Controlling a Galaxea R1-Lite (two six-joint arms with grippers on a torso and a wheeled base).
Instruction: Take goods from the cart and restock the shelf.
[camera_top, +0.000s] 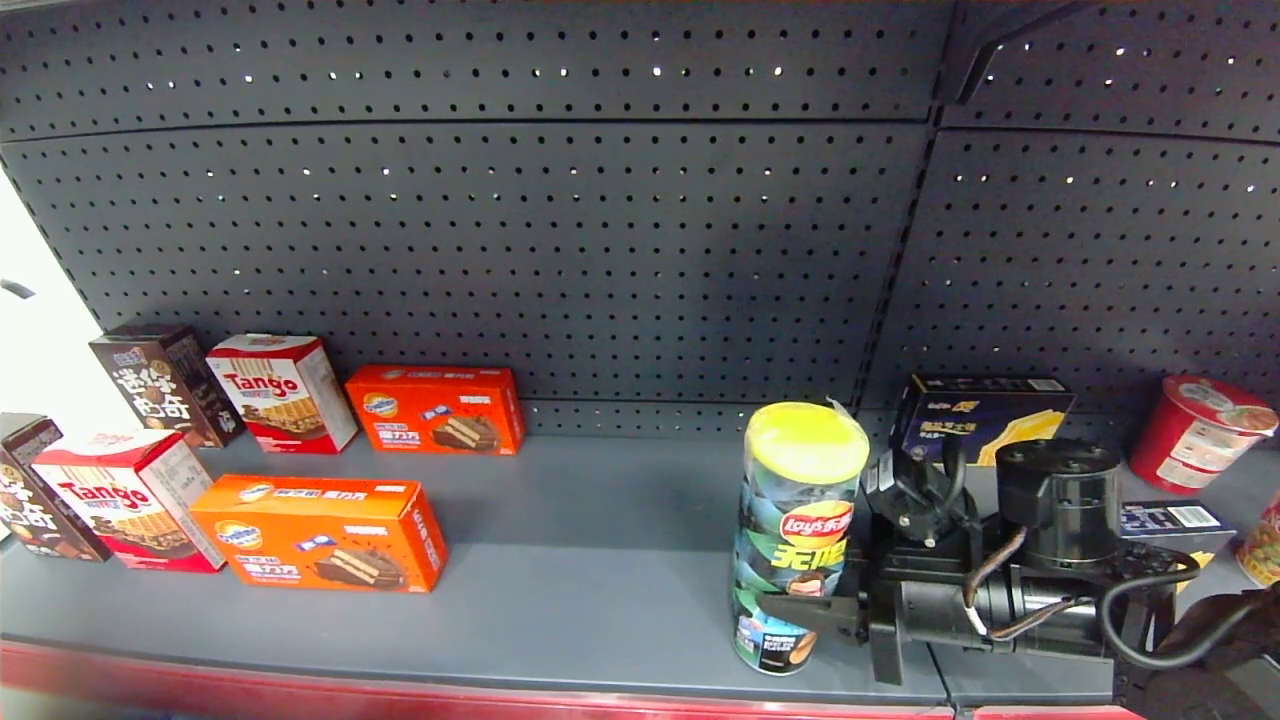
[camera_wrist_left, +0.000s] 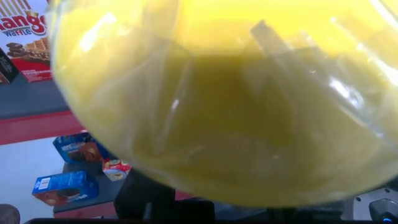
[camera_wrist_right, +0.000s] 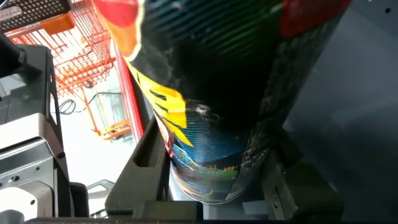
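Near the shelf's (camera_top: 600, 600) front edge, toward its right end, the right tool (camera_top: 800, 608) is clamped low on the upright chip can (camera_top: 800, 500). This low side grip likely guards against tipping while the base settles. Behind it a dark box (camera_top: 985, 415) sits at the back edge, so the can probably fills the front row.

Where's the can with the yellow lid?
In the head view the chips can stands upright on the grey shelf, right of centre near its front edge, in the right gripper.
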